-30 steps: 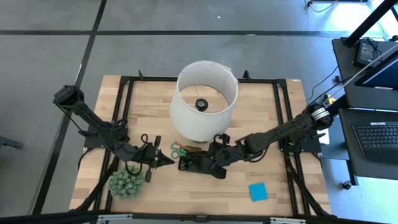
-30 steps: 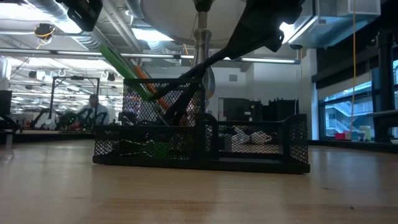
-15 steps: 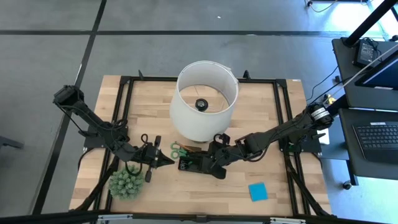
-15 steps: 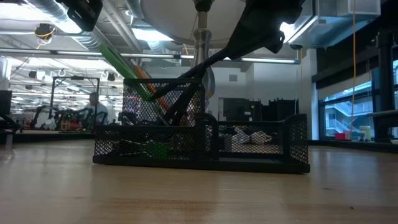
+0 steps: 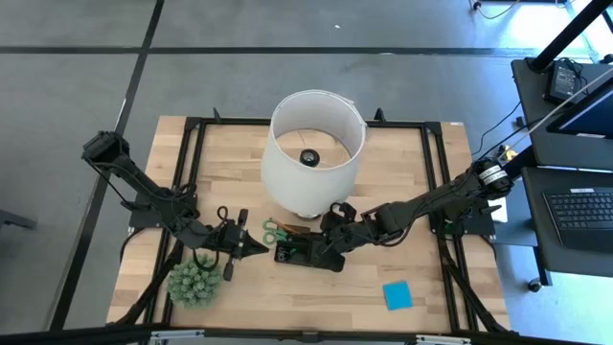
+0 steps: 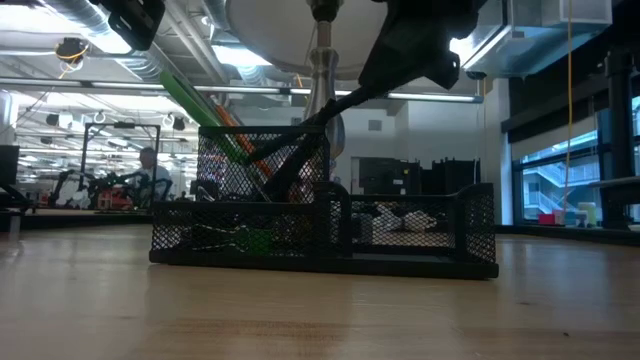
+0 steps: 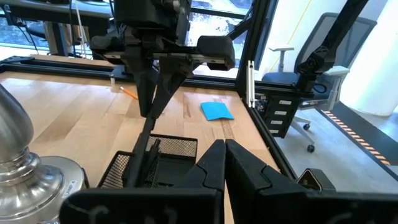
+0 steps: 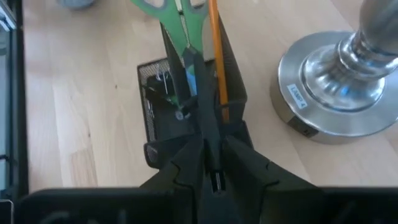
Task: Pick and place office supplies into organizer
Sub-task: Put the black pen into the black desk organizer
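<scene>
While right gripper [image 8: 208, 163] grips dark pen [image 8: 202, 106] over organizer [image 5: 308, 253], arm has turned slightly; pen insertion incomplete. Left gripper [image 7: 224, 163] idle beside organizer, jaws closed, empty.

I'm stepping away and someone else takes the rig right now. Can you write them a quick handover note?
Right end effector: shut on a dark pen, lowering it into the organizer.
Left end effector: shut, empty, waiting left of the organizer, near the plant ball.
Done: green-handled scissors and orange pencil stand in the organizer's tall cup; small clips lie in its tray.
Left: release the pen, then fetch the blue sticky-note pad, lying on the table toward the right arm's side.
</scene>
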### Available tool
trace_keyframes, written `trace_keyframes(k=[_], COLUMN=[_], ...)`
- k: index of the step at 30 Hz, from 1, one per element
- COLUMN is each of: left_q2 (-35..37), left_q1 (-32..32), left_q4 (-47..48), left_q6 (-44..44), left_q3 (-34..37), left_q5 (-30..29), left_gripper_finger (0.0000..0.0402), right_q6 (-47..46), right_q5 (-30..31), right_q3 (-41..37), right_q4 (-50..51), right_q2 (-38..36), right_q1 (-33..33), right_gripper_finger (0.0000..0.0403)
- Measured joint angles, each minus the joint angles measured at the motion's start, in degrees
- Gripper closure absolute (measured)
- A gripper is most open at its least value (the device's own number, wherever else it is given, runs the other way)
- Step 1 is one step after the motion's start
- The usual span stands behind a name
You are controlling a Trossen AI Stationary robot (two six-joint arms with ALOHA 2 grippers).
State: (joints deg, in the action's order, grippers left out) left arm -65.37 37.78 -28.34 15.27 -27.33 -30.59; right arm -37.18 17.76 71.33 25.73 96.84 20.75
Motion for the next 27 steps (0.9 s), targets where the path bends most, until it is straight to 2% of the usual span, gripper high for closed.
trace_keyframes(k=[5,12,20,27], left_q2=[0.0,0.0,0.0,0.0], left_q1=[0.0,0.0,0.0,0.0], left_q4=[0.0,0.0,0.0,0.0], left_q6=[0.0,0.0,0.0,0.0], left_q3=[0.0,0.0,0.0,0.0], left_q5=[0.0,0.0,0.0,0.0], left_gripper_finger=[0.0398,0.0398,0.0400,0.0397], right_q6=[0.1,-0.3,-1.9,-2.1], right_q5=[-0.3,-1.4,-2.8,-3.9], right_q3=[0.1,0.1,0.1,0.1], right_q4=[-0.3,-0.3,-0.3,-3.2], right_q2=[0.0,0.0,0.0,0.0], right_q1=[0.0,0.0,0.0,0.0], right_gripper_finger=[0.0338,0.0360,0.0332,0.0342])
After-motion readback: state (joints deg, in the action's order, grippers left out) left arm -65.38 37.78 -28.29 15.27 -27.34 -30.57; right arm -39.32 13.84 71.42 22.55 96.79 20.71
